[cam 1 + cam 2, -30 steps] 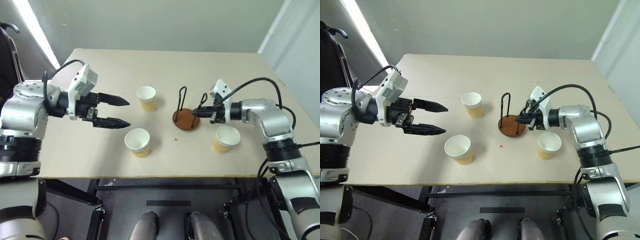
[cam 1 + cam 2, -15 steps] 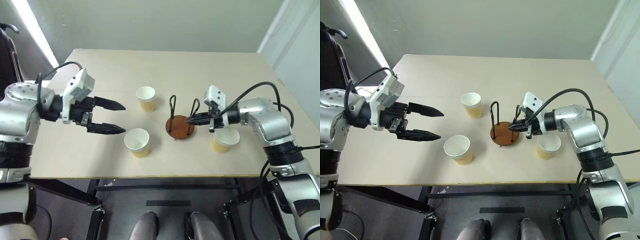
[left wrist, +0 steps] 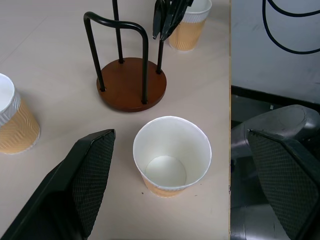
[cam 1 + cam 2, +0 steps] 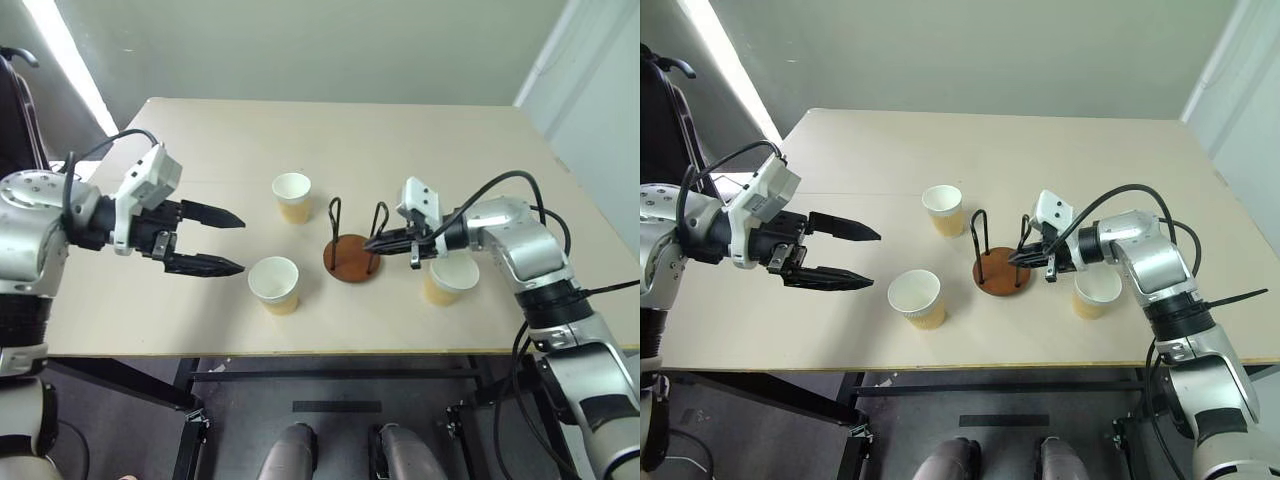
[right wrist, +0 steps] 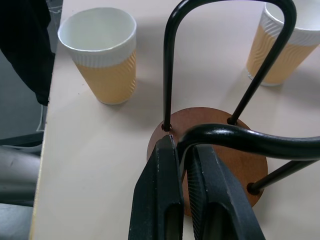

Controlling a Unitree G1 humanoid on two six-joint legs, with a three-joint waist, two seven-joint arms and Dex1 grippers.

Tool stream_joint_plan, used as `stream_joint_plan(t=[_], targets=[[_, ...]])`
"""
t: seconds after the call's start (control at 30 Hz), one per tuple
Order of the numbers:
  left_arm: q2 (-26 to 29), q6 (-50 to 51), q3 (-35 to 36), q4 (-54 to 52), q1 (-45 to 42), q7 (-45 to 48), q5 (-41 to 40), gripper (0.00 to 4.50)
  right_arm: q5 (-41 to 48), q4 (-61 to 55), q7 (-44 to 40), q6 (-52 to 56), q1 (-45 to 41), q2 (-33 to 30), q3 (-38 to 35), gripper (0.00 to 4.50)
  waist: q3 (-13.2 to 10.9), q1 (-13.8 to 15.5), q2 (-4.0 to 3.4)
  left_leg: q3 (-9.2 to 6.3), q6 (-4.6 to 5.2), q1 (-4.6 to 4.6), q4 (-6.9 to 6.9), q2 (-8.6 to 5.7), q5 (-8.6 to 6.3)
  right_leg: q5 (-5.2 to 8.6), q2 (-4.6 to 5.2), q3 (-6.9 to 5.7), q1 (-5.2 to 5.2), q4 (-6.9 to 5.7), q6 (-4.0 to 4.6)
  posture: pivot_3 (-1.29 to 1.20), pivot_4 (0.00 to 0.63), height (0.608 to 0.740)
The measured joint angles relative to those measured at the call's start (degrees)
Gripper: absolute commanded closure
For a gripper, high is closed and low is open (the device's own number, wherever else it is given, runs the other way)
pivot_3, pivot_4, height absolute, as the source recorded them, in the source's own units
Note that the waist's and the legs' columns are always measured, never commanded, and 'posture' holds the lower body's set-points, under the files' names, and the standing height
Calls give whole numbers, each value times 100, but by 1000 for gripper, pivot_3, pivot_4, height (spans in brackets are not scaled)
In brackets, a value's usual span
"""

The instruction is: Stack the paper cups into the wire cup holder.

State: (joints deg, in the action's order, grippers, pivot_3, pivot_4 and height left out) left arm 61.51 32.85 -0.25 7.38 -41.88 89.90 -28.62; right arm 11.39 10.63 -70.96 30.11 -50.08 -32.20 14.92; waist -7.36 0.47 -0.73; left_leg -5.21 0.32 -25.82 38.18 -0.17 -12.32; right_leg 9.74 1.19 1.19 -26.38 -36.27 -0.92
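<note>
Three paper cups (image 4: 292,196) (image 4: 274,284) (image 4: 449,280) (all upright) and one wire cup holder (image 4: 351,257) — on one table (image 4: 480,150).

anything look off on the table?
Nothing spilled or damaged. All three cups stand upright and apart. Only oddity: the right claw is shut on a wire loop of the holder, not on a cup.

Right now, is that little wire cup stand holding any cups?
Empty. The wire stand has bare loops and base; all three cups stand separately on the table.
</note>
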Motion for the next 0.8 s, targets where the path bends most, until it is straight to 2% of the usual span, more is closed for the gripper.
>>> stream_joint_plan(t=[0.8], targets=[[-107, 25, -1, 0, 1, -49, -36, 0, -494, 940, -239, -782, -275, -7, 157, 4479, 0, -3, 0, 0, -2, 1, 0, 0, 0, 4, 0, 0, -4, -14, 9, 0, 150, 740]])
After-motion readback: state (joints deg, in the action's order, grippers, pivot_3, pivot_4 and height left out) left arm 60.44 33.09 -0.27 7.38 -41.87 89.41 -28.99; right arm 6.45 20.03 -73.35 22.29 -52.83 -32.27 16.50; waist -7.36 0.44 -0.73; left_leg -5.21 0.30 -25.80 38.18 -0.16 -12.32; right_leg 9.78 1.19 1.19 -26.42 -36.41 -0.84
